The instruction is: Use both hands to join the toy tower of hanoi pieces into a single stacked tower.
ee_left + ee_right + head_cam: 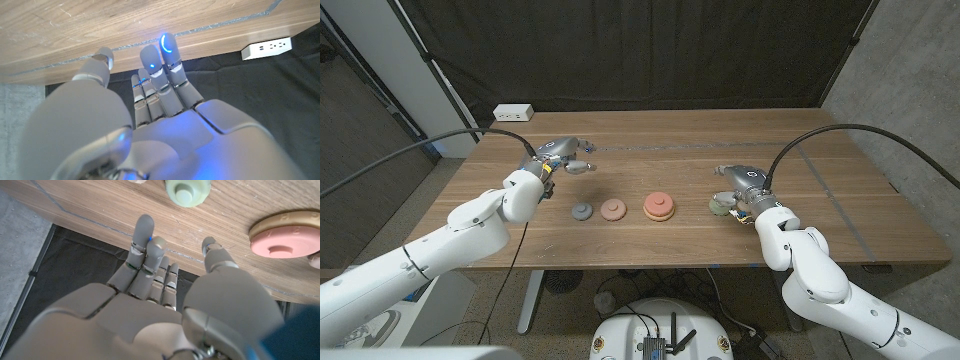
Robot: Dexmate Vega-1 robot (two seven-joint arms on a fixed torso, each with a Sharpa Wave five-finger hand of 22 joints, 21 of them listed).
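Note:
Along the middle of the wooden table [650, 150] lie a small grey-green disc [582, 211], a brownish-pink disc [612, 209] and a coral disc stacked on a tan one [659, 207]. A greenish piece [721, 205] lies right beside my right hand [744, 186], on its inner side. That hand hovers with fingers [145, 245] stretched out and nothing in them; past them I see a pale green pegged piece [188, 191] and the coral-on-tan stack [287, 232]. My left hand [560, 155] is behind and left of the grey-green disc, fingers [162, 60] extended and apart, holding nothing.
A white power strip [513, 112] sits at the table's far left corner, also seen as the power strip [265, 47] beyond my left fingers. A dark curtain hangs behind the table. Black cables run from both arms.

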